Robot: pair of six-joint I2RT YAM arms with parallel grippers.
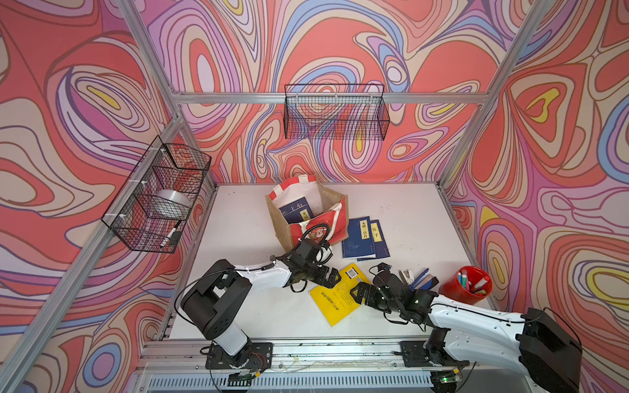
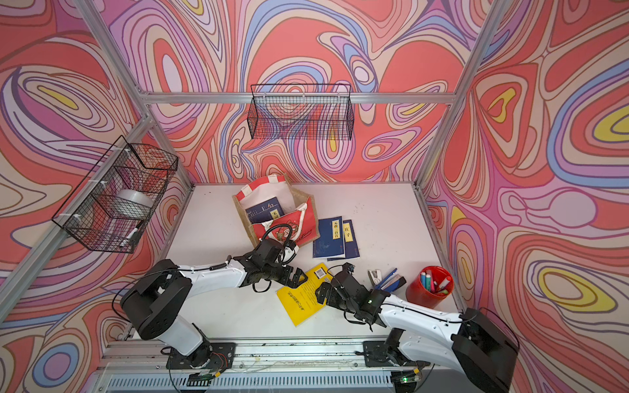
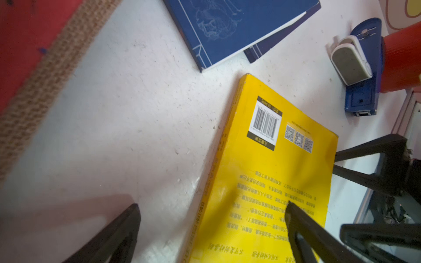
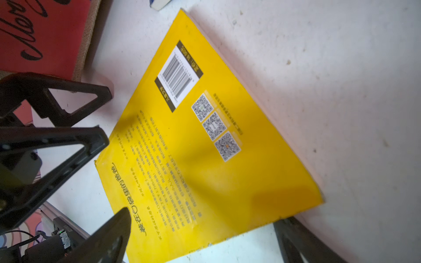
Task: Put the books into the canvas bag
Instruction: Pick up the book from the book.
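A bright yellow book (image 1: 335,296) lies back cover up on the white table, seen close in both wrist views (image 3: 268,182) (image 4: 216,148). My left gripper (image 1: 333,276) (image 3: 211,207) is open over its far-left edge, with the spine between the fingers. My right gripper (image 1: 360,293) (image 4: 202,218) is open at the opposite edge. Neither holds anything. The canvas bag (image 1: 308,217) stands open behind the left gripper with a navy book (image 1: 295,209) inside. Two overlapping navy books (image 1: 362,238) lie flat to the right of the bag.
A blue stapler (image 1: 406,274) and pens lie by a red pen cup (image 1: 466,285) at the right, close to the right arm. Black wire baskets hang on the back wall (image 1: 335,112) and the left wall (image 1: 160,194), the latter holding a white bowl.
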